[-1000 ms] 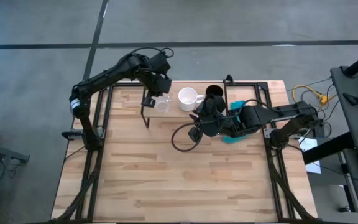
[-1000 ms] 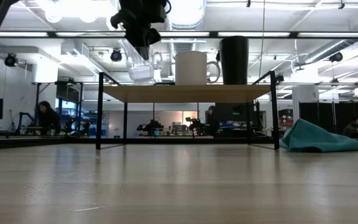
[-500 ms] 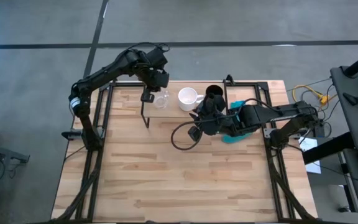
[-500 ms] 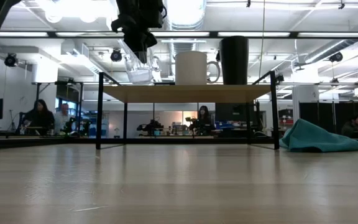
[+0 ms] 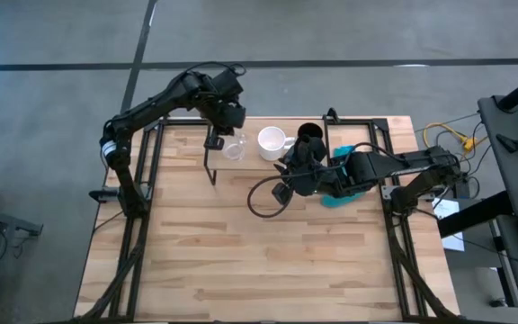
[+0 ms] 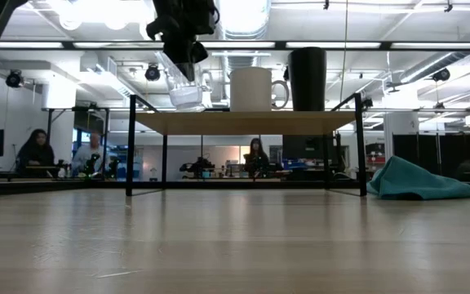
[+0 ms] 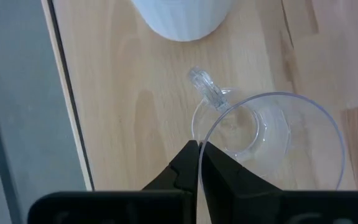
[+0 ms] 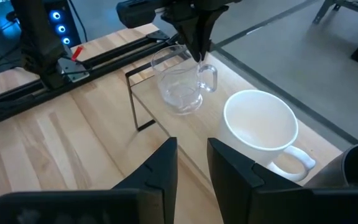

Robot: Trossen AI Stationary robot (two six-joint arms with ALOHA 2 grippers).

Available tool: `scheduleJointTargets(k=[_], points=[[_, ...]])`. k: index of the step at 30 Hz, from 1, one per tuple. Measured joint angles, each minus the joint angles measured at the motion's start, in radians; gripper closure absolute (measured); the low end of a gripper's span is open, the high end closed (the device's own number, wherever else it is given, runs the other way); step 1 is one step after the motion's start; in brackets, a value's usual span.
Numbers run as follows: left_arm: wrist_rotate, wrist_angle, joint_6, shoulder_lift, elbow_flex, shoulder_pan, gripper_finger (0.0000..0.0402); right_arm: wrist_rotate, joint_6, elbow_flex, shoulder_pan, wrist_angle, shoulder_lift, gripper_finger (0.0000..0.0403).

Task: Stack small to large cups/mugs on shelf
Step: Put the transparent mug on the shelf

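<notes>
Left gripper [image 8: 197, 46]: jaws clamped on glass [image 8: 178, 84] rim, above shelf [image 6: 243, 122].
Right gripper [image 8: 191, 162]: jaws apart, near mug [image 8: 260, 127].

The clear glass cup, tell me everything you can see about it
The clear glass cup is small, see-through and empty, with a little handle on one side. It stands roughly upright at the shelf's end, beside the white mug. The left gripper pinches its rim from above. Whether its base rests on the board is unclear.

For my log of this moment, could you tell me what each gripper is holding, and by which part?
The left gripper pinches the small clear glass cup by its rim, next to the handle, above the shelf. The right gripper is open and holds nothing.
</notes>
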Motion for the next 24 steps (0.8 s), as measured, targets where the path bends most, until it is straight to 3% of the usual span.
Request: scheduleJointTargets(k=[24], points=[[-0.021,0.081,-0.020,0.000,-0.064,0.001,0.0402,-0.003,0.000,0.000,0.000,0.000,0.000,0.0321]])
